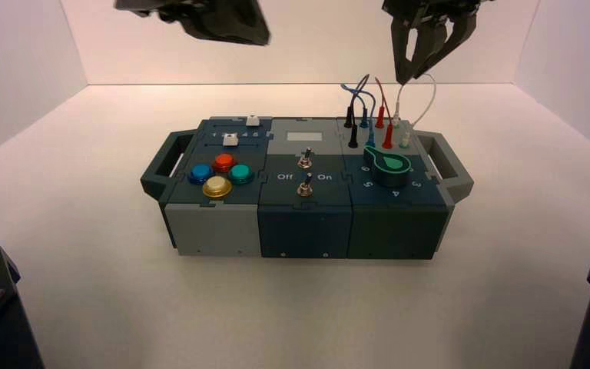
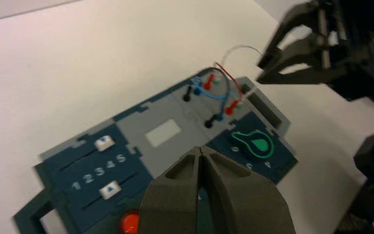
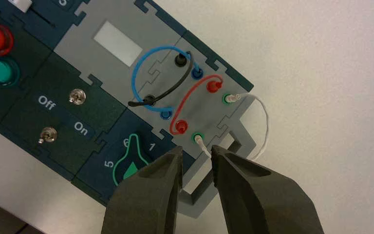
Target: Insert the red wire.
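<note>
1. High view: the pale worktop [image 1: 299,315] carries the wide, dark blue and grey box [image 1: 305,231] with its knob section towards the robot's right.
2. The left gripper [image 2: 200,150] is moving over the left side of the box, its jaws closed together with nothing between them.
3. The right gripper [image 3: 196,149] is the arm at work. It is above the right end of the box, by the wire sockets; its jaws stand slightly apart and hold nothing. In the right wrist view the thin white wire [image 3: 267,127] passes behind a fingertip, but I see no grip on it.
4. The black and green rotary knob [image 3: 129,161] sits at the box's near right, in front of the sockets.
5. The thin red jumper wire [image 3: 191,98] arches across the grey panel at the far right, between the blue and black wires on its left and the white wire on its right.
6. Its 2 slim red banana plugs, the far plug [image 3: 214,86] and the near plug [image 3: 181,127], both stand in the red sockets. The insertion therefore looks done, or all but done; full depth I cannot tell.
7. Judging the step in hand, this is letting go and clearing away. The next move calls for lifting the open jaws straight off without snagging the white loop; if the near plug proves shallow, a gentle downward press would seat it.
</note>
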